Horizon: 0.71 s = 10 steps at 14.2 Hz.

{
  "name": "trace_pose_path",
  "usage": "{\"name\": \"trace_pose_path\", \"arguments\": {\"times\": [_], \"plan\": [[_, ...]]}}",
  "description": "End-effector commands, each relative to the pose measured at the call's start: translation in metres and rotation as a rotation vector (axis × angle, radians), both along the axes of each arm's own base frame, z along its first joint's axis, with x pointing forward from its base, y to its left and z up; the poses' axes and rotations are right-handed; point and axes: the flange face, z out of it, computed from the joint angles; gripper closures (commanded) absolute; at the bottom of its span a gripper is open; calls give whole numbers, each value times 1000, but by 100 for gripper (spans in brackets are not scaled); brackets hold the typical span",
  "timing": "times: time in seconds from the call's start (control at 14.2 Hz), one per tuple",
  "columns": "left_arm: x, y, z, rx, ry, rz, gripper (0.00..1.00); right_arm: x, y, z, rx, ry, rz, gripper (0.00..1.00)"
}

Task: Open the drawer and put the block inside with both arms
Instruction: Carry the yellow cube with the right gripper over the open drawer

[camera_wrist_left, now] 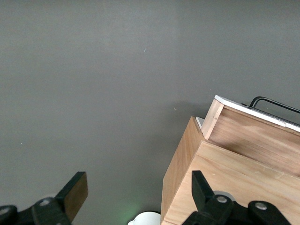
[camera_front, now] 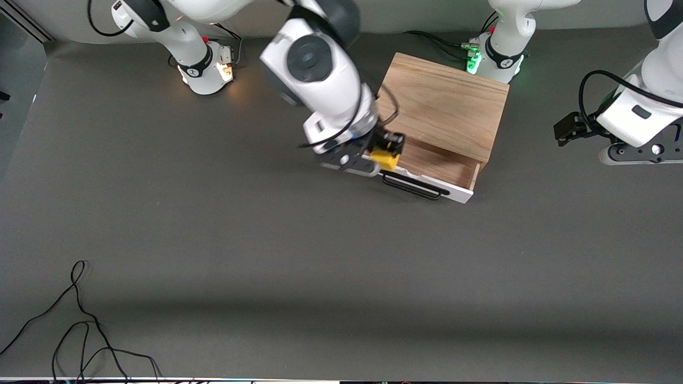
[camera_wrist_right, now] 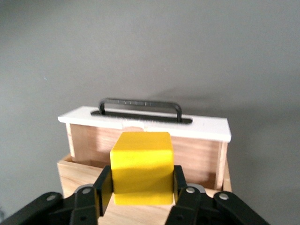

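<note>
The drawer (camera_front: 435,173) is already pulled out of the oak cabinet (camera_front: 445,104). Its white front and black wire handle (camera_front: 413,186) stick out toward the front camera, and the brown wood inside shows. So the opening part of the job looks done. The cabinet stands near the edge of the worktop where the robot bases are, closer to the left arm's end.

The yellow block (camera_front: 385,158) is not in the drawer yet. It is up in the air, held tight in the right gripper (camera_front: 385,156). One black finger presses on each side of the block. The right gripper hangs over the open drawer, at the end of the drawer closer to the right arm's end of the table. In the right wrist view, the block (camera_wrist_right: 142,167) sits between the two pads (camera_wrist_right: 102,190), and the open drawer (camera_wrist_right: 145,140) lies right under and ahead of it.

What is left, it seems, is to bring the block down into the wood space and let it go. The block looks close to the drawer's side wall, so it could bump the rim if it goes down crooked.

The left gripper (camera_wrist_left: 136,199) waits off to the side, over the bare grey table (camera_front: 267,256) near the left arm's end. Its fingers are spread wide and hold nothing.
</note>
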Motion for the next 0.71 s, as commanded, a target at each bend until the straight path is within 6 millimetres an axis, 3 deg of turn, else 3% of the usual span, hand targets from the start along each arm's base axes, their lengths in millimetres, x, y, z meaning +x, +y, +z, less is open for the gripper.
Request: {"name": "trace_pose_path", "arguments": {"times": [0.0,0.28,0.64], "plan": [[-6,8,0,-18,-9,-18,1,-19,31,-31,-43,-6,-38,82],[-5,10,-1,-18,-9,-15,1,-49,63,-72,-94,-9,-55,82],[-6,10,-1,-18,-8,-15,1,-55,69,-97,-134,-7,-45,80]]}}
